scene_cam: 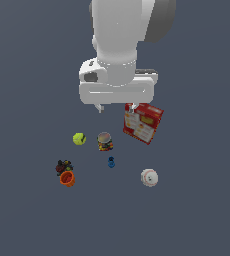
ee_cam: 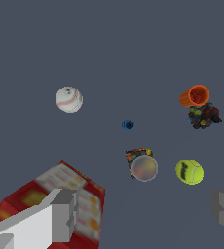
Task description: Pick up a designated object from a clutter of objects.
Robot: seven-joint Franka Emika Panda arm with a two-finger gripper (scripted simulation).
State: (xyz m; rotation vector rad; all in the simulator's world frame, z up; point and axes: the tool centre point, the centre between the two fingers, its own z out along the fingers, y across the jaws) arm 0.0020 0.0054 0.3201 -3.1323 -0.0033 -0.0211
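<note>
1. The orange cup (scene_cam: 67, 178) (ee_cam: 195, 96) sits on the dark grey counter (scene_cam: 197, 220) (ee_cam: 109, 48), at the exterior view's lower left of the scattered things. It looks tipped, its open mouth showing in the wrist view. Nothing grips it.
2. Touching or just beside the cup is the dark clump (scene_cam: 63, 166) (ee_cam: 204, 115), a knot of dark, mixed colours lying on the far side of the cup in the exterior view.
3. Farther up in the exterior view, well apart from the cup, rests the yellow-green tennis ball (scene_cam: 79, 138) (ee_cam: 189, 171).
4. Near the ball, toward the exterior view's right, stands the colourful jar (scene_cam: 105, 141) (ee_cam: 142, 165), upright with a pale round lid.
5. Just below the jar in the exterior view lies the tiny blue piece (scene_cam: 111, 162) (ee_cam: 128, 125), roughly between the cup and the white baseball (scene_cam: 149, 177) (ee_cam: 68, 99), which lies at the exterior view's lower right.
6. The red box (scene_cam: 143, 123) (ee_cam: 60, 194) stands tilted at the exterior view's upper right, close under the arm.
7. The gripper (scene_cam: 116, 107) (ee_cam: 143, 216) hangs above the counter, well apart from the cup. Its jaws are spread wide with nothing between them. One finger overlaps the red box in the wrist view; I cannot tell whether they touch.
</note>
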